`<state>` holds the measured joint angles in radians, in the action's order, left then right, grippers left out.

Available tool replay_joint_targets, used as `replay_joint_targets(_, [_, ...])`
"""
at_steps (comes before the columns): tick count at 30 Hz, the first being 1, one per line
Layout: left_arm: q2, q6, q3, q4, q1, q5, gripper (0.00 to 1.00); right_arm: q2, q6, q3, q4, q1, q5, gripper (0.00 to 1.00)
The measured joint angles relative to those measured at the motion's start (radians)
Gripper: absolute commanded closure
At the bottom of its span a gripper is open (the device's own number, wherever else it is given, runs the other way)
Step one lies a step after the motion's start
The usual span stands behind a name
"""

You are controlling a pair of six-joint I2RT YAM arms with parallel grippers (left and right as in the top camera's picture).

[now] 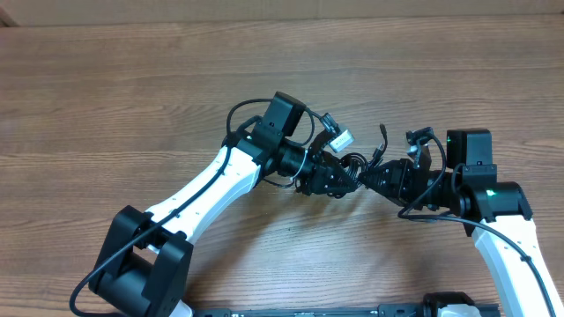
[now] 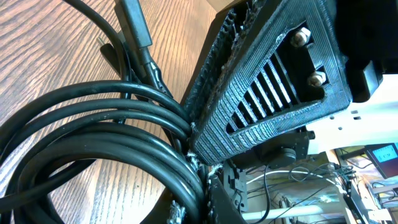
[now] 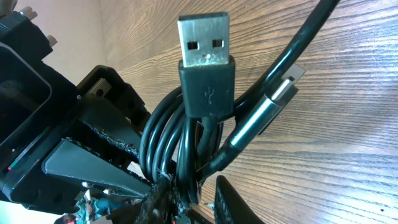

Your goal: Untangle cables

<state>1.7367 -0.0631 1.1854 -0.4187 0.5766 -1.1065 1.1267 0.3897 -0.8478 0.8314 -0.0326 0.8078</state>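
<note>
The cables are a small bundle of thin black cords at the table's middle, between both grippers. Dark plugs stick out behind it. My left gripper is shut on the bundle from the left; in the left wrist view its jaws pinch the looped cords. My right gripper reaches to the bundle from the right. In the right wrist view its jaws are part open around coiled cords. A USB plug points up, with a silver plug beside it.
The wooden table spreads all round. The two grippers nearly touch: the right gripper's ribbed finger fills the left wrist view, and the left gripper sits close in the right wrist view. Thicker arm wiring loops over the left wrist.
</note>
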Motion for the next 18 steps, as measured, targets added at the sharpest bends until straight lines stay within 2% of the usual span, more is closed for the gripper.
replay_joint_targets(9, [0.000, 0.005, 0.000, 0.053, 0.000, -0.013, 0.96, 0.000, 0.003, -0.001, 0.000, 0.000, 0.005, 0.81])
replay_joint_targets(18, [0.000, 0.008, 0.000, 0.053, 0.000, -0.019, 0.96, 0.000, 0.006, -0.003, -0.001, 0.000, 0.023, 0.96])
